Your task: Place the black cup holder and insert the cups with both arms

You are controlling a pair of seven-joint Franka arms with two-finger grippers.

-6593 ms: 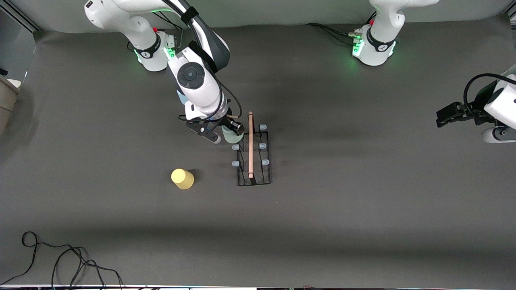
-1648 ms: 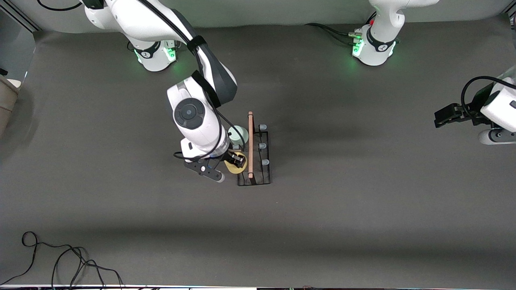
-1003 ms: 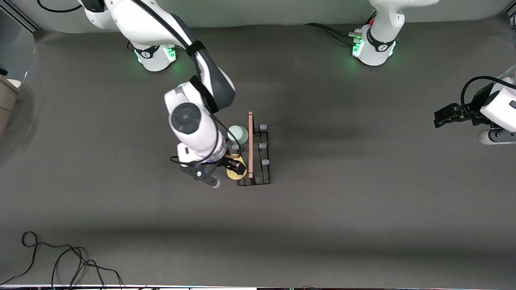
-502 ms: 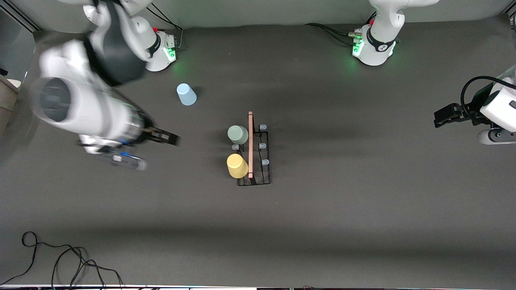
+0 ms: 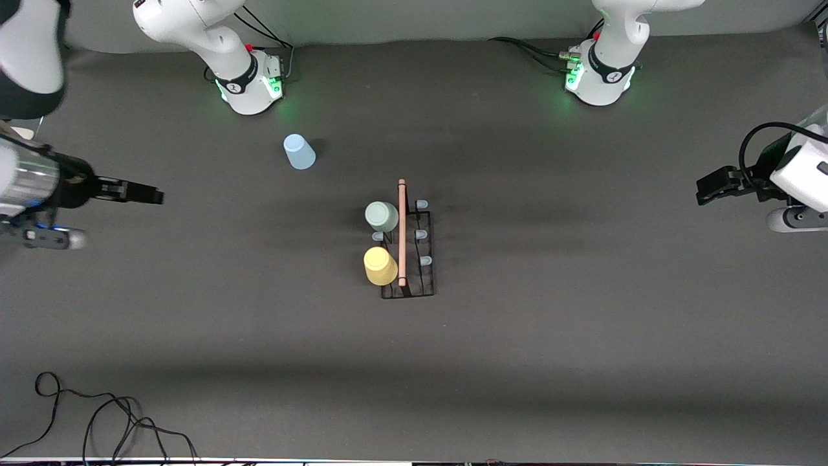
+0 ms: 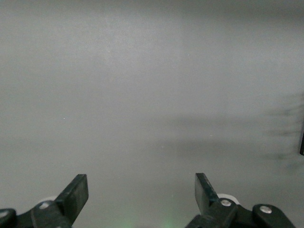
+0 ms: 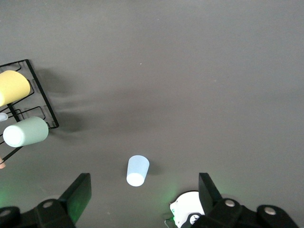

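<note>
The small black wire cup holder [image 5: 407, 249] with a wooden rod handle stands mid-surface, 2 upturned plastic cups, pale green [image 5: 381, 216] and yellow [image 5: 380, 266], on its pegs. The light blue cup [image 5: 299, 152] stands apart, nearer the right arm's base. Right gripper [image 5: 126, 192] and left gripper [image 5: 718, 184] hang over opposite ends, fingers apart, empty.

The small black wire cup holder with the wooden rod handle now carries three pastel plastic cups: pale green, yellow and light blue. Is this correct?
Not quite: the small black wire cup holder carries only two, the pale green plastic cup and the yellow plastic cup. The light blue plastic cup stands on the table near the right arm's base, as the front view shows.
</note>
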